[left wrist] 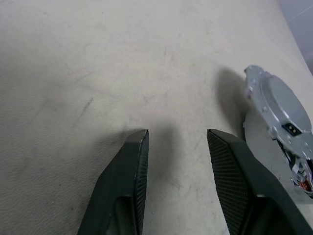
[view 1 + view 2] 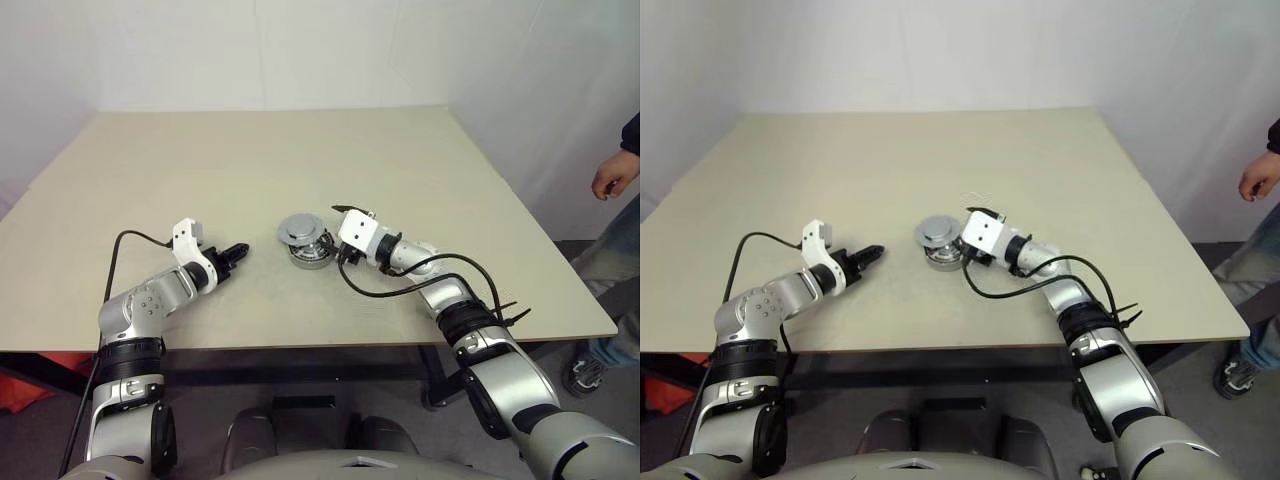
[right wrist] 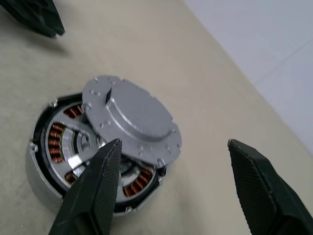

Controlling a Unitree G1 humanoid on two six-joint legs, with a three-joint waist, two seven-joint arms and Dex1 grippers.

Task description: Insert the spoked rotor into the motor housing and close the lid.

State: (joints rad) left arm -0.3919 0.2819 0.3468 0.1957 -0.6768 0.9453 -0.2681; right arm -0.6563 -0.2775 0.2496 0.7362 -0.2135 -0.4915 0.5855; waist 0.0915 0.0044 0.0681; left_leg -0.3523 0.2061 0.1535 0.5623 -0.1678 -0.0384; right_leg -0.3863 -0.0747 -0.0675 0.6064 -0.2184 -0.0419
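The motor housing (image 3: 46,169), a round grey cup with copper-brown windings, stands mid-table. The lid (image 3: 129,115), a grey notched disc, lies tilted and off-centre on the housing's rim, leaving part of the windings bare. Silvery metal shows inside the housing under the lid; it is the spoked rotor. My right gripper (image 3: 173,143) is open wide just right of the housing (image 2: 310,254), one finger on each side of the lid's near edge, touching nothing. My left gripper (image 1: 178,133) is open and empty, low over the table to the left of the lid (image 1: 279,105).
A person stands past the table's right edge, one hand (image 2: 612,178) hanging beside it. A black cable (image 2: 400,290) loops from my right wrist over the table. The beige table (image 2: 250,160) stretches bare behind the housing.
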